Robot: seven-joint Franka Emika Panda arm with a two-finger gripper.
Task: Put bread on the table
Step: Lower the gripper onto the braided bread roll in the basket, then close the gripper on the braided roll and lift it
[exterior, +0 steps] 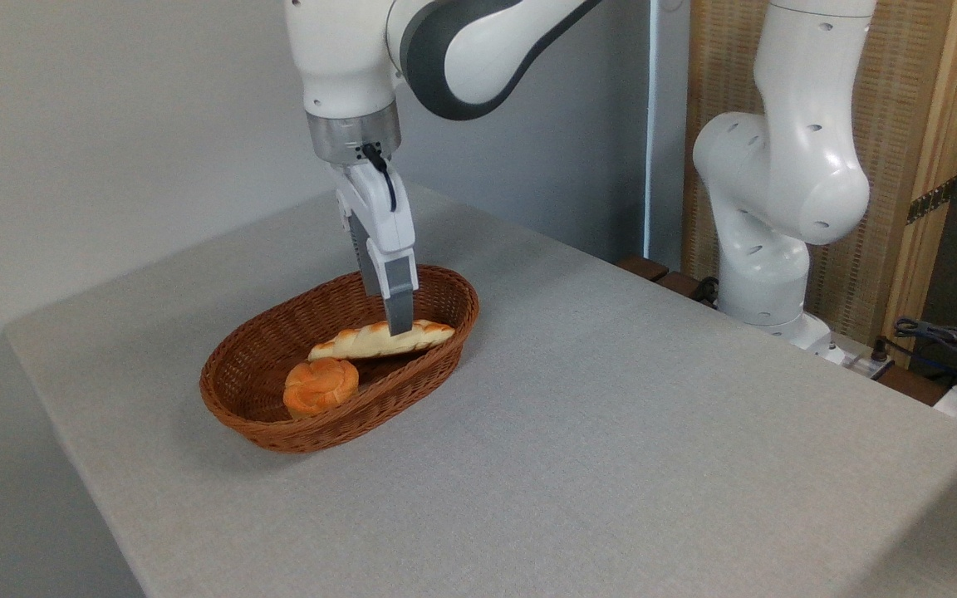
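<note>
Inside basket (279, 390) we see gripper (399, 329) at bread (362, 340) mid-loaf, fully open; prob light, soft, crushable, so we'd pinch center w/ gentle force.

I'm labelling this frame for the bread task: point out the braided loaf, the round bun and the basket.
braided loaf (354, 341), fixed camera, left half of its crust.
round bun (321, 386), fixed camera, centre of its top.
basket (296, 432), fixed camera, near outer wall.
</note>
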